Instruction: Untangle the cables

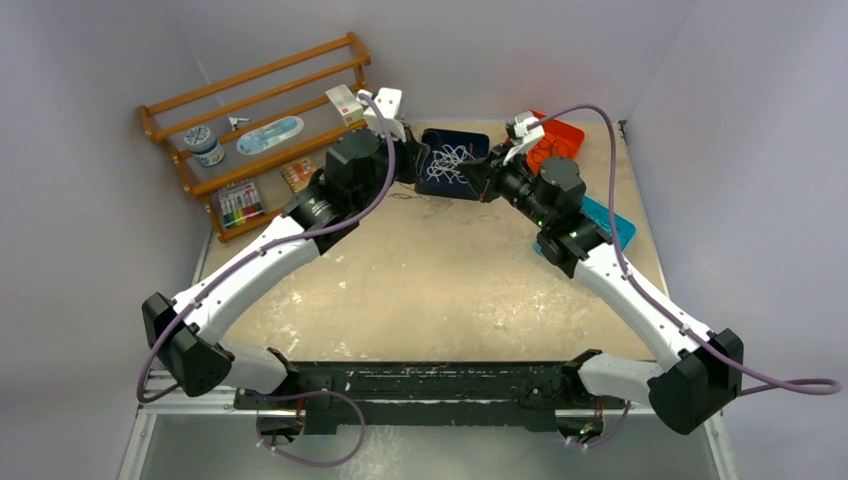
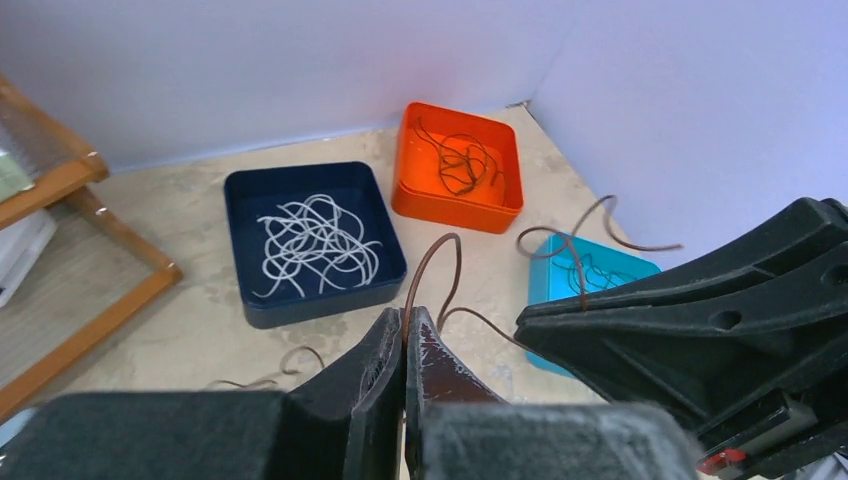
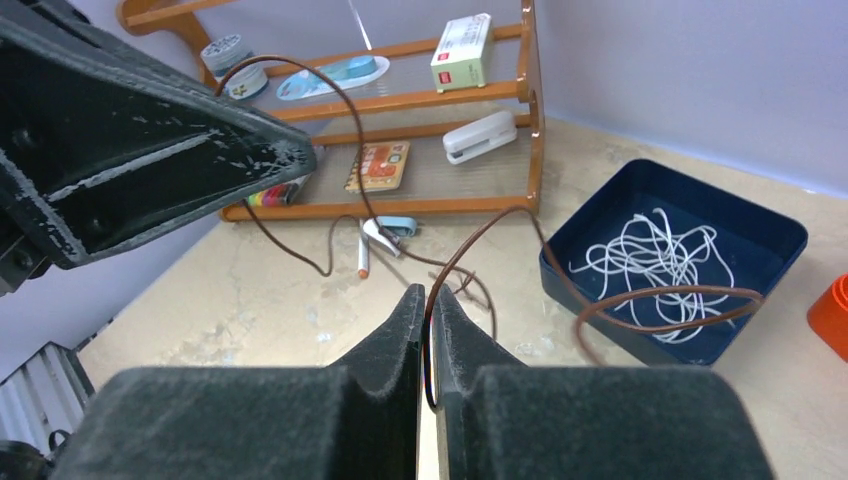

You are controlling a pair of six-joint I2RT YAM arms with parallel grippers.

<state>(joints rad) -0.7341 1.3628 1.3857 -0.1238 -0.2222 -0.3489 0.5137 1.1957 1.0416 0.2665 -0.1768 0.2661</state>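
Observation:
My left gripper (image 2: 405,318) is shut on a thin brown cable (image 2: 430,262) well above the table. My right gripper (image 3: 428,296) is shut on the same brown cable (image 3: 436,268), which loops between the two. In the top view, the left gripper (image 1: 412,165) and right gripper (image 1: 478,178) face each other in front of a navy tray (image 1: 445,192). White cables (image 2: 315,240) lie curled in that navy tray (image 2: 300,310). Brown cables (image 2: 462,162) lie in an orange tray (image 2: 455,210). A dark cable (image 2: 590,268) lies in a teal tray (image 2: 545,300).
A wooden rack (image 1: 250,150) with small items stands at the back left. A pen (image 3: 363,258) and a clip (image 3: 385,232) lie on the table in front of it. Walls close in the back and both sides.

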